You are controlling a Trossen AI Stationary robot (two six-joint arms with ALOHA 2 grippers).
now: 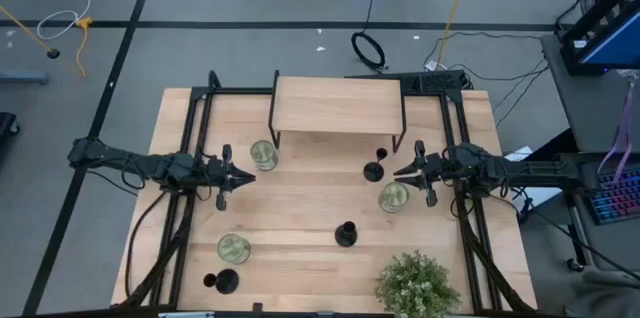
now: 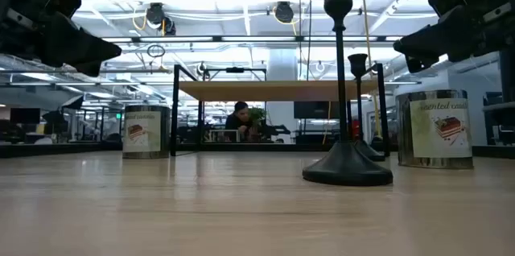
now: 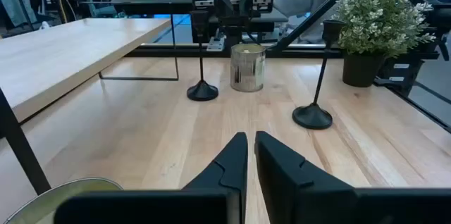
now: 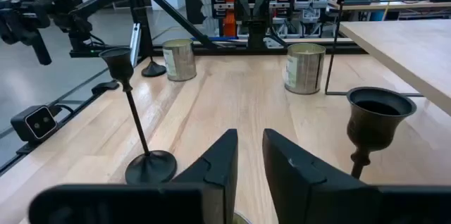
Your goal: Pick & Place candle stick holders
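Three matte-black candle stick holders stand upright on their round bases on the wooden table (image 1: 300, 203): one by the shelf (image 1: 374, 170), one in the middle toward the near edge (image 1: 346, 234), one at the near left (image 1: 222, 280). My left gripper (image 1: 247, 176) hovers at the table's left, shut and empty, pointing right. My right gripper (image 1: 399, 172) hovers at the right, slightly open and empty, pointing left, close to the holder by the shelf, whose cup (image 4: 377, 115) shows beside its fingers. The left wrist view shows two holders (image 3: 203, 91) (image 3: 312, 116) ahead of my left gripper (image 3: 250, 139).
A low wooden shelf on black legs (image 1: 338, 106) stands at the far middle. Three candle tins (image 1: 394, 197) sit about: far left (image 1: 264, 155), right under my right arm, near left (image 1: 234, 249). A leafy potted plant (image 1: 416, 283) stands at the near right edge.
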